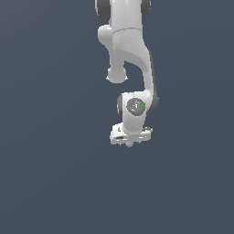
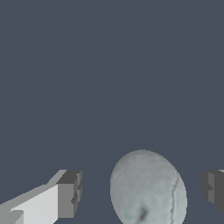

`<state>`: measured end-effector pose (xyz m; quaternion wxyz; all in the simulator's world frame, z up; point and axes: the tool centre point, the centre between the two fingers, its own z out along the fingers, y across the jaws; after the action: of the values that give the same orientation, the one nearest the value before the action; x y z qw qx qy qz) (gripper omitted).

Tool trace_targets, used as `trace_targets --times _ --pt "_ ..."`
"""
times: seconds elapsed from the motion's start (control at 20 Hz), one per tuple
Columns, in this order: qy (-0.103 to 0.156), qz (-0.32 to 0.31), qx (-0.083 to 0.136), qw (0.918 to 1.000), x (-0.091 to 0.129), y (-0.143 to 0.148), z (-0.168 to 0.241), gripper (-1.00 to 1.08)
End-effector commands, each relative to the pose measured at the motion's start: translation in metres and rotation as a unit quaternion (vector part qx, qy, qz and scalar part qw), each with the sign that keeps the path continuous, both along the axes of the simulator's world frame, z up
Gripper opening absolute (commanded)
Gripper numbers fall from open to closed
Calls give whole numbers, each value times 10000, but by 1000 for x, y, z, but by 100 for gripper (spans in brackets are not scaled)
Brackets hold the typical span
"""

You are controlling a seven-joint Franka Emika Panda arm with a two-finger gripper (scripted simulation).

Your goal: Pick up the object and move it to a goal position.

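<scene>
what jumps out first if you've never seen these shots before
In the exterior view, the white robot arm hangs down from the top edge against a plain dark blue-grey background, its gripper at its lower end. In the wrist view, a pale grey-green ball fills the gap between the two dark-tipped fingers, and the jaws stand open with space on both sides of it.

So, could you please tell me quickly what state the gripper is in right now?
Gripper: open, with the ball between its fingers and gaps on both sides; holding nothing yet.
</scene>
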<state>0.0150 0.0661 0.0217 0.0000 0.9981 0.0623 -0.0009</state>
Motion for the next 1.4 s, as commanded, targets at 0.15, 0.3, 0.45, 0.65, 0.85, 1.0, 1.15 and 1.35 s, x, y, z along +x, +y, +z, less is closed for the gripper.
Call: trace_targets --times 0.15,0.3,0.45,0.65,0.85,1.0,1.15,1.35 --pt "-8 0 1 10000 1 0 -1 -100" --pt "-8 0 1 10000 1 0 -1 -100" --pt "-8 0 1 10000 1 0 -1 -100" --pt "-8 0 1 10000 3 -3 2 -100" --pt "-8 0 1 10000 10 -15 12 -100" --pt "-8 0 1 10000 18 -30 24 -100" --pt "-8 0 1 10000 30 -48 39 -100" --pt "-10 1 3 10000 47 -76 62 -100"
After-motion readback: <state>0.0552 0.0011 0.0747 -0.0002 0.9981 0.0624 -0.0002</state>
